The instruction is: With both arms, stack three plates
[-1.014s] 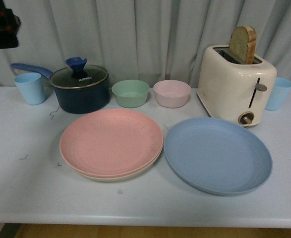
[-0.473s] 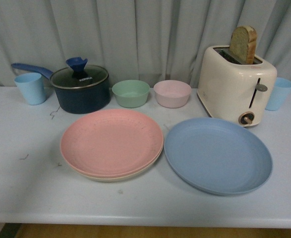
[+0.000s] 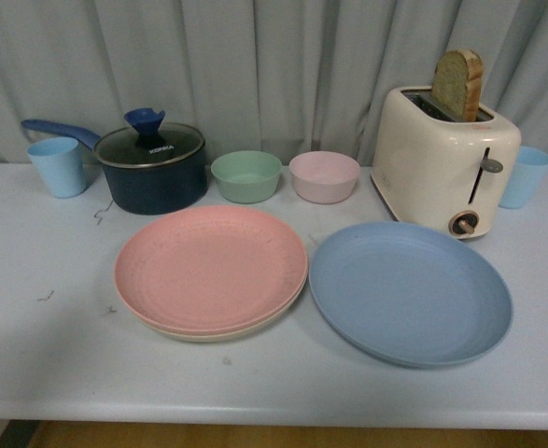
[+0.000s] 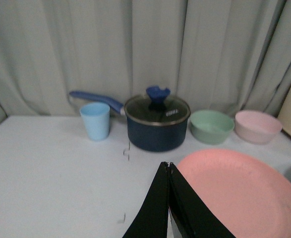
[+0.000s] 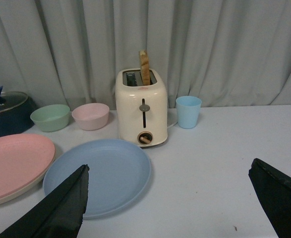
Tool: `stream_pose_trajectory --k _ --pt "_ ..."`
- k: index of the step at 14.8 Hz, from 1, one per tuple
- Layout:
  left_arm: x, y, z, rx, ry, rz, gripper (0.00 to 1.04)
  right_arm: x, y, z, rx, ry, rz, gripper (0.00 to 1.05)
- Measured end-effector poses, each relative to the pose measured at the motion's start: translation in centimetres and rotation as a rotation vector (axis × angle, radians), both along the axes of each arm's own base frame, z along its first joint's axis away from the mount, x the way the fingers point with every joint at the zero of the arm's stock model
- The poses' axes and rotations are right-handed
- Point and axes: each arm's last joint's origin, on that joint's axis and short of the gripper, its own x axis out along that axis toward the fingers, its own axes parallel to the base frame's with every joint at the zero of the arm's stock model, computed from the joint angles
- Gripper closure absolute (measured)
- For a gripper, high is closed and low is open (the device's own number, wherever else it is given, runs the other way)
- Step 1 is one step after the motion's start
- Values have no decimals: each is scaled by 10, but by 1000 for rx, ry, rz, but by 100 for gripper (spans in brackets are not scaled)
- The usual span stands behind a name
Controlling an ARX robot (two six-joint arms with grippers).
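Observation:
The pink plate (image 3: 210,266) lies on top of the beige plate (image 3: 219,333), of which only the rim shows. To their right the blue plate (image 3: 410,289) lies alone on the table, close beside them. Neither arm shows in the front view. In the left wrist view my left gripper (image 4: 168,166) is shut and empty, above the table just left of the pink plate (image 4: 239,193). In the right wrist view my right gripper (image 5: 169,167) is wide open and empty, with the blue plate (image 5: 103,173) by one finger. The pink plate (image 5: 14,161) lies to the left of it.
Along the back stand a light blue cup (image 3: 57,166), a dark lidded pot (image 3: 152,168), a green bowl (image 3: 245,175), a pink bowl (image 3: 324,175), a cream toaster (image 3: 444,159) holding a bread slice (image 3: 457,82), and another blue cup (image 3: 526,175). A curtain hangs behind.
A black part of the left arm at the front view's top left corner has moved out of that view. The plates have not moved.

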Motion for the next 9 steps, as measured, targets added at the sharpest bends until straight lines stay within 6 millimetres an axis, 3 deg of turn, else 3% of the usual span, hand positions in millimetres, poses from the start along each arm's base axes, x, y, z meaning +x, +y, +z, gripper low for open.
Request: stream_pose_trajectory --k 1,2,9 --pt "-11 0 -8 0 43 0 103 0 0 0 0 1 0 6" --pt "-26 0 -1 0 3 0 103 0 0 0 0 0 0 6" --pt "-53 0 2 0 -4 2 103 0 0 0 0 0 0 6"
